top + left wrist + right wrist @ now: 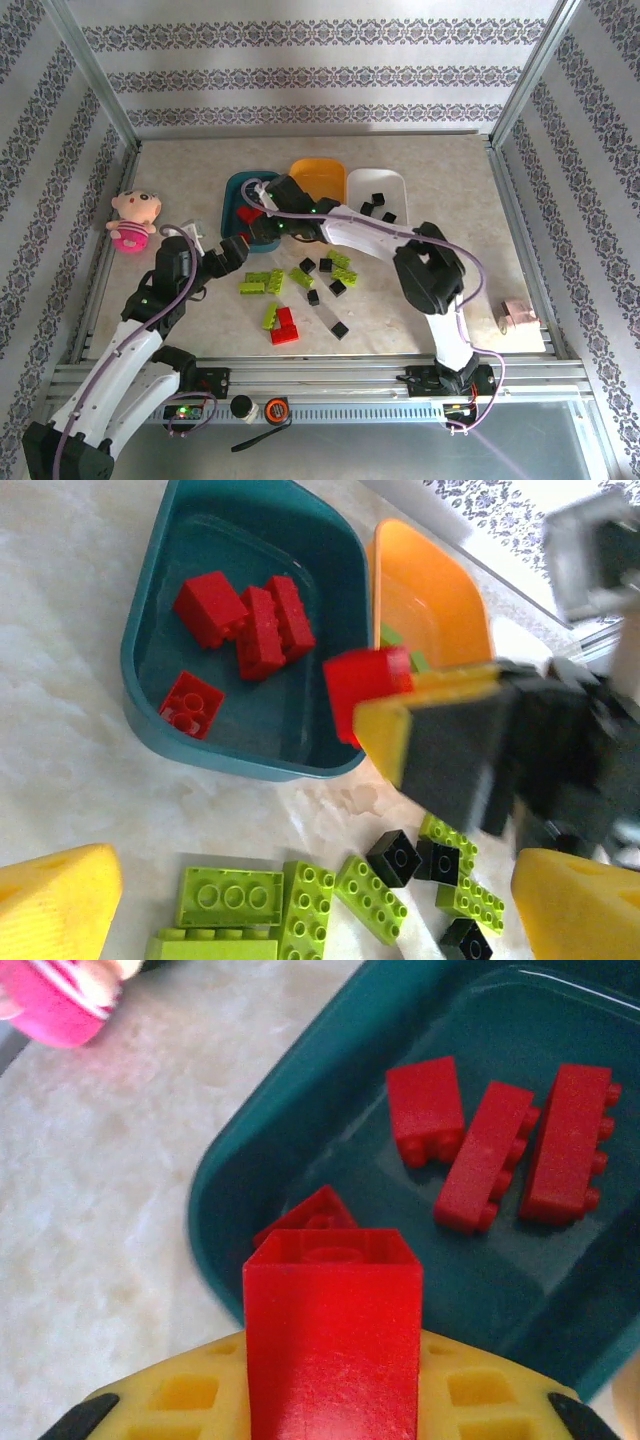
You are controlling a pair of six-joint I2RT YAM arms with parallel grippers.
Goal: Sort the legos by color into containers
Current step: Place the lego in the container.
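1. Marbled beige tabletop (pixel 450 270), walled on three sides by striped patterned paper (pixel 300 75), is your workspace.
2. Your right gripper (pixel 332 1400) has its yellow pads (pixel 480 1390) clamped on a red brick (pixel 332 1320). It holds the brick in the air over the teal tray (pixel 250 1160), close to the rim.
3. Below that brick, four red bricks (pixel 260 630) lie on the teal tray's floor. Three sit close together and the fourth is apart, nearer the held one.
4. Your left gripper (pixel 310 910) is spread wide with nothing between its fingers, hovering above the lime bricks (pixel 230 895) on the table.
5. Just beside the teal tray sits the orange tray (pixel 318 175), with lime pieces (pixel 393 635) showing inside it. Next along is the white tray (pixel 378 185), holding black bricks (pixel 378 205).
6. Between the arms, loose black bricks (pixel 338 287) are scattered among the lime ones, and a red cluster (pixel 284 328) lies nearer the table's front edge.
7. Well to the left of the trays lies a pink doll (pixel 133 222).
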